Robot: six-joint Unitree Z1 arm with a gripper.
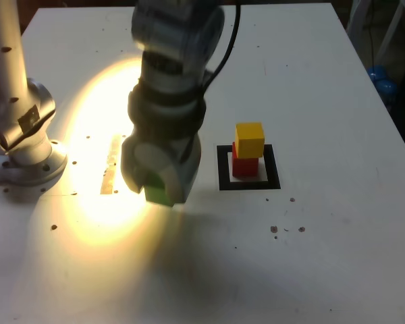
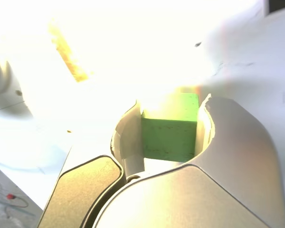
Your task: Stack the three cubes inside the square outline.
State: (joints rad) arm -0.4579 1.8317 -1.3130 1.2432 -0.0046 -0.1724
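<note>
A robotics lab test bench, by the look of it — a plain white counter (image 1: pixel 324 256) with a silver arm base (image 1: pixel 23 145) bolted at the exterior view's left, a printed black square outline (image 1: pixel 248 184), and a harsh lamp glare.

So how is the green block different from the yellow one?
The green block is squeezed in the shut claw, while the yellow block sits free with nothing holding it. The yellow block rests on top of the red block inside the black square; the green block is outside the square, to the exterior view's left. Both are plain, one-colour cubes that look about the same size.
</note>
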